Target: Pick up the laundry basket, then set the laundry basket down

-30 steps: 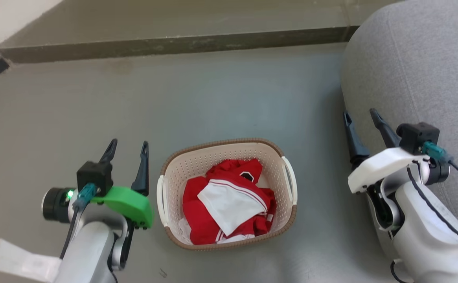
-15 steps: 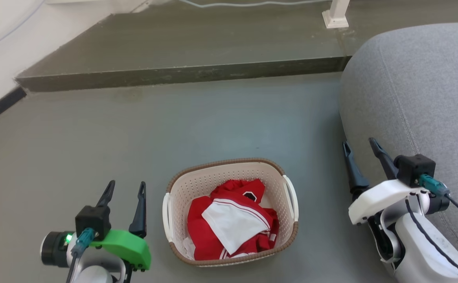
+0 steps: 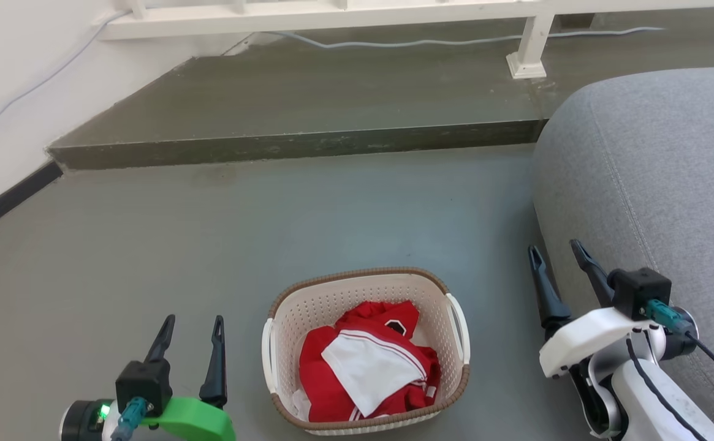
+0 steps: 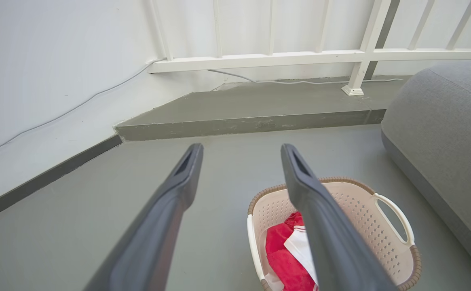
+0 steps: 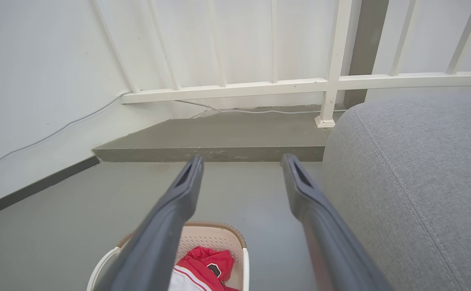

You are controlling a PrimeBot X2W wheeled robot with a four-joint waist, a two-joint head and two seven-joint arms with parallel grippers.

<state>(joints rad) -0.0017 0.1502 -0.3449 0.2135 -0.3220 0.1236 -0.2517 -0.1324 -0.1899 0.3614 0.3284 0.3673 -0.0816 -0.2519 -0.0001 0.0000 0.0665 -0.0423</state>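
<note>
The grey floor (image 3: 240, 245) takes up most of the head view, with bare room around the laundry basket toward 9, 12 and 3 o'clock. A grey sofa (image 3: 651, 184) bulges in from 3 o'clock. Its rounded edge lies near the basket's right side, with a strip of floor between them. At 12 o'clock a low step (image 3: 332, 98) crosses the floor, its front edge well apart from the basket. A white railing (image 3: 332, 11) runs along the back of the step, with a post foot (image 3: 525, 61) and a thin cable (image 3: 393, 43) on the step's top. A white wall (image 3: 1, 92) with a dark skirting board (image 3: 7, 199) closes the 9 o'clock side.

The laundry basket (image 3: 344, 294) stands on the floor at 6 o'clock in the head view, upright. It holds red and white clothes (image 3: 332, 380). A dark badge (image 3: 395, 328) on the red cloth is too small to read.

The left gripper (image 3: 194, 320) hangs at the basket's 9 o'clock, just beside its white handle and not touching it. Its fingers are spread and hold nothing. The right gripper (image 3: 555, 247) is at the basket's 2 o'clock, near the sofa's edge, fingers likewise apart and empty.
</note>
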